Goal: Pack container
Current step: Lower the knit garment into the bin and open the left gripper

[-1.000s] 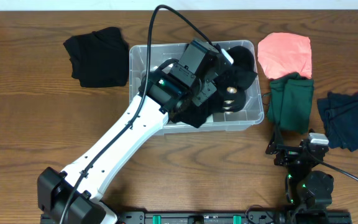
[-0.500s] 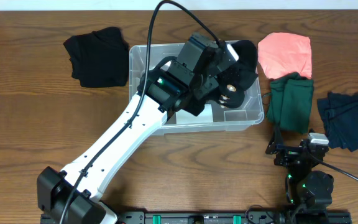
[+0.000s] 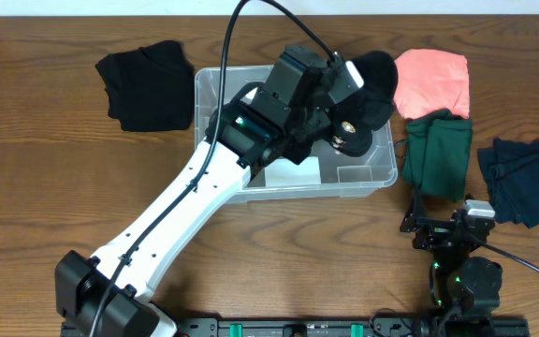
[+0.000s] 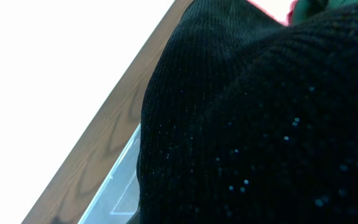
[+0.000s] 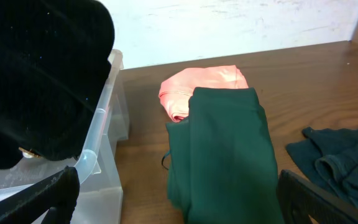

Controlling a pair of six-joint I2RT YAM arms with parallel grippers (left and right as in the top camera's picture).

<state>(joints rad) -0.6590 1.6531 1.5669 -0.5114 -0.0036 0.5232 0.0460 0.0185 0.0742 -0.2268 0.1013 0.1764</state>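
The container (image 3: 211, 94) is a clear plastic bin at the table's middle; its white label (image 3: 293, 174) shows on the bare floor. My left gripper (image 3: 348, 114) hangs over the bin's far right corner, shut on a black knit garment (image 3: 374, 86) that drapes over the rim. That garment (image 4: 260, 124) fills the left wrist view and hides the fingers; a bin corner (image 4: 120, 186) shows below. My right gripper (image 5: 179, 199) is open and empty, low at the front right, facing a green garment (image 5: 222, 149). The bin's rim (image 5: 98, 140) is at its left.
A folded black garment (image 3: 145, 84) lies left of the bin. Right of the bin lie a coral garment (image 3: 430, 82), the green garment (image 3: 438, 152) and a navy garment (image 3: 524, 180). The right arm's base (image 3: 458, 267) stands at the front edge.
My left gripper has carried the black garment slightly up and toward the far side of the table, baring the bin's floor. The right arm has not moved.
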